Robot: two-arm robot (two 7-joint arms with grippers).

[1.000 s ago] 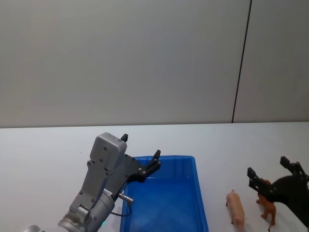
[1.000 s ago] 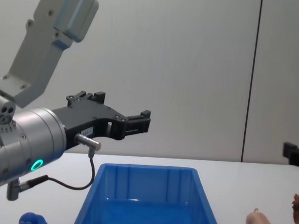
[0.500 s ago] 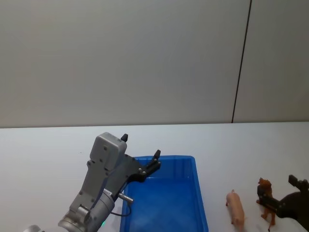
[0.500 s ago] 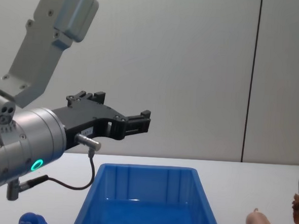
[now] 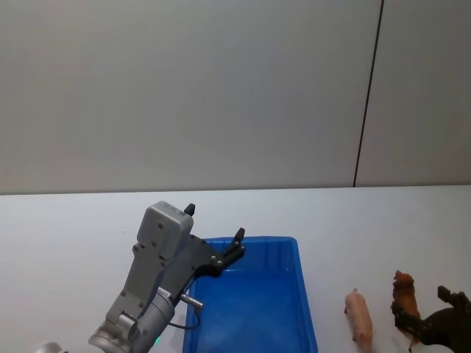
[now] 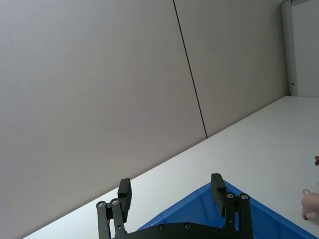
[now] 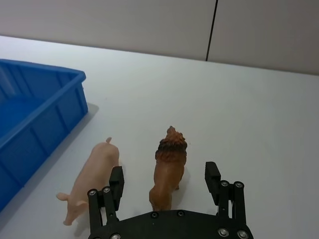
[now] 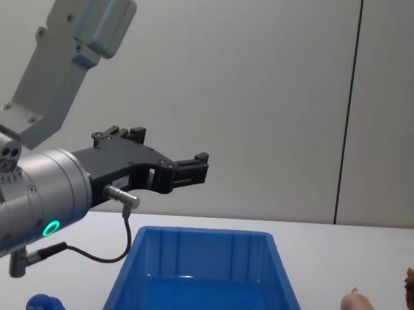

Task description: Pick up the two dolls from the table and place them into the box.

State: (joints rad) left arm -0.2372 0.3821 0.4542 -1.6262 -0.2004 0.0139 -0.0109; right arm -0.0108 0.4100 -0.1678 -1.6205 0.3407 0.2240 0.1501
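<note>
Right pincer (image 7: 164,170) spread wide, empty, low over the table (image 7: 249,109), jaws flanking the hindquarters of the lion (image 5: 403,293). Lion stands upright just beside the pig (image 7: 92,172), both right of the box (image 7: 30,124). Best move, I judge: advance until the jaws bracket the trunk, keep clear of the pig, then close. Left pincer (image 6: 170,181) open, empty, above the box's left side.

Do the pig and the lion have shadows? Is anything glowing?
Right wrist view: the pig and lion cast faint, soft shadows on the table, and the box casts a soft one beside its wall; chest view: a green ring glows on the left arm; head view: the light looks even.
</note>
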